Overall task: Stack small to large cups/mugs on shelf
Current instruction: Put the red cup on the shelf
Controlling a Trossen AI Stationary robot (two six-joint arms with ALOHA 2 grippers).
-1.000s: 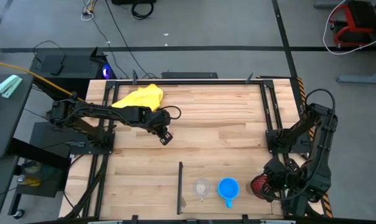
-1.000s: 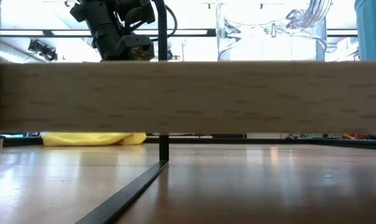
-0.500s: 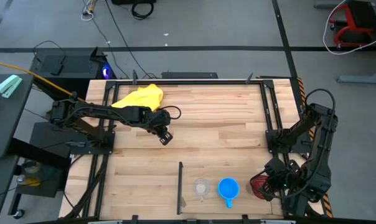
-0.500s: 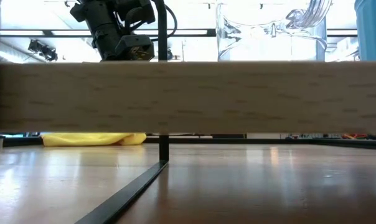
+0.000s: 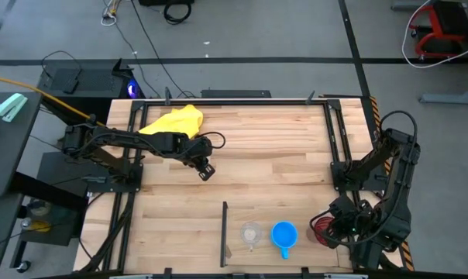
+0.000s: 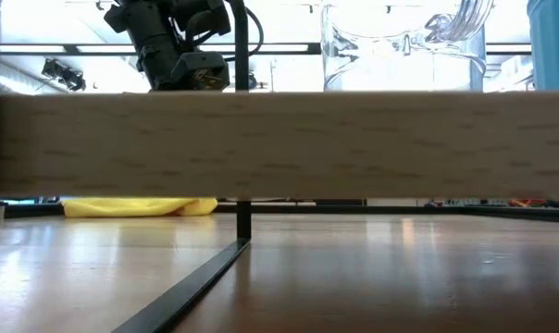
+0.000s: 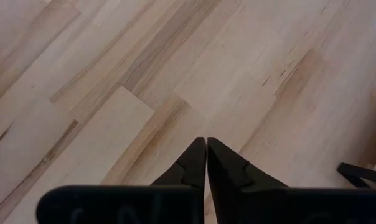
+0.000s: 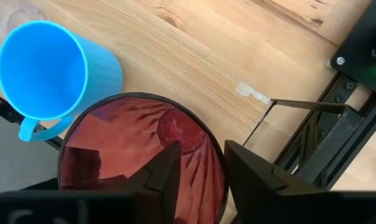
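Observation:
The dark-red tumbler point(image 8: 138, 155) stands upright on the pale wood shelf point(image 5: 265, 257) at the near right, and also shows in the high view point(image 5: 321, 228). The blue mug point(image 5: 284, 235) stands left of it, and the tiny clear cup point(image 5: 251, 232) stands left of the mug. My right gripper point(image 8: 202, 163) is open above the tumbler. One finger is inside its rim and one is outside. My left gripper point(image 5: 205, 170) is shut and empty over the table's left middle, and also shows in its wrist view point(image 7: 206, 149). My right gripper stands astride the tumbler's rim point(image 8: 218, 163) from above, pointing down. One finger point(image 8: 166, 168) is inside and one finger point(image 8: 250, 174) is outside. The gap between them is wider than the wall. I cannot tell whether either finger touches it.
A thin black divider strip point(image 5: 224, 232) borders the shelf on the left. Black frame rails point(image 5: 336, 139) run along the right side. A yellow cloth point(image 5: 172, 122) lies at the far left. In the low view a wood plank point(image 6: 279, 143) blocks the middle of the scene.

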